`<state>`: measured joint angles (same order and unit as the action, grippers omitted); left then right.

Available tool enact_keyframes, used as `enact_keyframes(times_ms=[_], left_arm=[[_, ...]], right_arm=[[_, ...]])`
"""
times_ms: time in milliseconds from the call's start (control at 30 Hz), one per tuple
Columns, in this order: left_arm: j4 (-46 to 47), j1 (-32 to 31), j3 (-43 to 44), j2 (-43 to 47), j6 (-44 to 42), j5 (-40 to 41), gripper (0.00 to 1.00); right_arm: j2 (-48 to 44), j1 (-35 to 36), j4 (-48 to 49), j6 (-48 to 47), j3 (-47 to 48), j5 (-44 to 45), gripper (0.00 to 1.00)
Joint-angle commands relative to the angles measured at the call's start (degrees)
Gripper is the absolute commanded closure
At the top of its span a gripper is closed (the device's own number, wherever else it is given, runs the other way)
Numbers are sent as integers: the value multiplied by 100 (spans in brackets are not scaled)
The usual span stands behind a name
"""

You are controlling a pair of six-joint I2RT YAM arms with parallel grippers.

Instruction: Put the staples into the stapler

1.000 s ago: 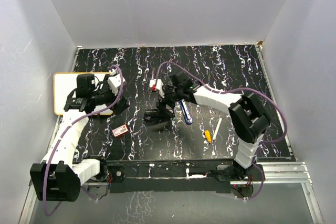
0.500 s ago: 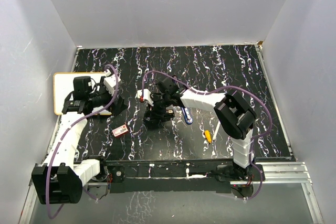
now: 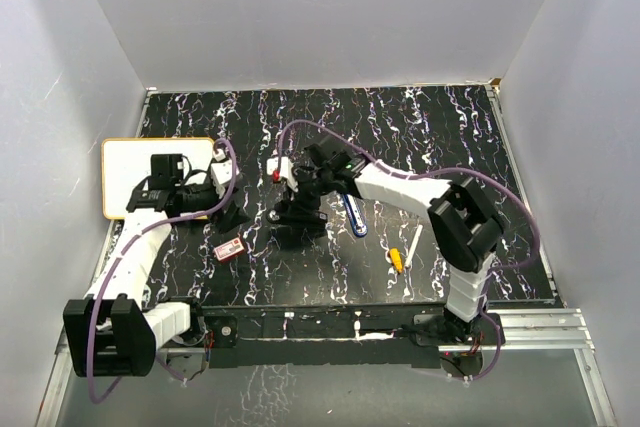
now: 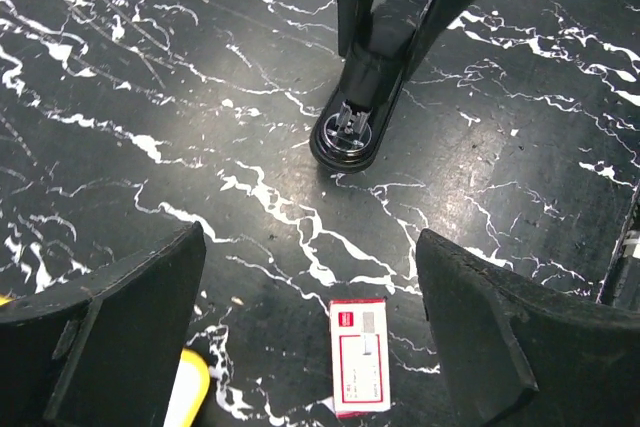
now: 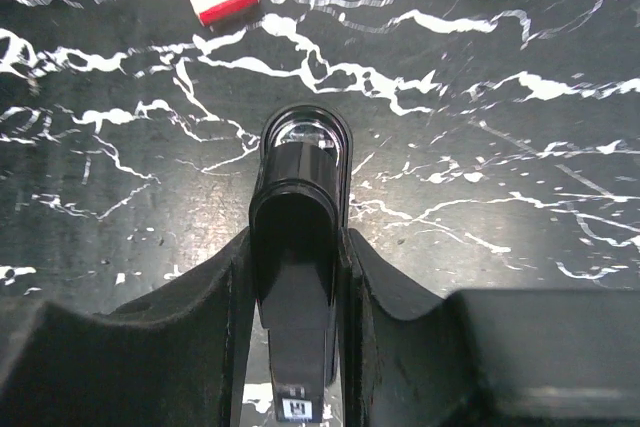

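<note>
The black stapler (image 3: 300, 215) lies left of the table's middle, and my right gripper (image 3: 298, 197) is shut on its body. In the right wrist view both fingers press the sides of the stapler (image 5: 298, 209), whose rounded front end points away from my right gripper (image 5: 295, 292). The staples, a small red-and-white box (image 3: 230, 248), lie flat near the front left. My left gripper (image 3: 226, 215) hovers open just behind the box. In the left wrist view the staples (image 4: 361, 357) lie between the wide-apart fingers (image 4: 105, 337) of my left gripper (image 4: 310, 347), with the stapler (image 4: 362, 112) farther ahead.
A blue stapler (image 3: 354, 215) lies right of the black one. A white pen and a yellow object lie at the front right. A white board with a yellow rim (image 3: 125, 172) sits at the left edge, its corner (image 4: 188, 395) by my left finger.
My right gripper has closed on the black stapler. My left gripper has shifted toward the staples box and narrowed slightly.
</note>
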<state>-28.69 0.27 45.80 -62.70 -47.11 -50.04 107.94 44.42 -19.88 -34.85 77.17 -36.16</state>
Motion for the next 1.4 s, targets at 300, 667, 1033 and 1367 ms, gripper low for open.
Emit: enact_keyframes(times_ms=[300,667,1033,1367], left_arm=[[1253,-892,189,-739,506,-613,18],[1130,-1147,619,-994,357,-1038,20],[1240,-1704,841,-1535,314,-1356,35],[1888,-1917,568,-1741,726,-1331,53]], right_arm=[[-1336,-605,466,391,74,-1059,92],[-1625,-750,766,416,-424,-1373,92],[-1652,-764,923,419,-593,-1758,92],[-1773,-799,1236,502,-901,-1859,92]])
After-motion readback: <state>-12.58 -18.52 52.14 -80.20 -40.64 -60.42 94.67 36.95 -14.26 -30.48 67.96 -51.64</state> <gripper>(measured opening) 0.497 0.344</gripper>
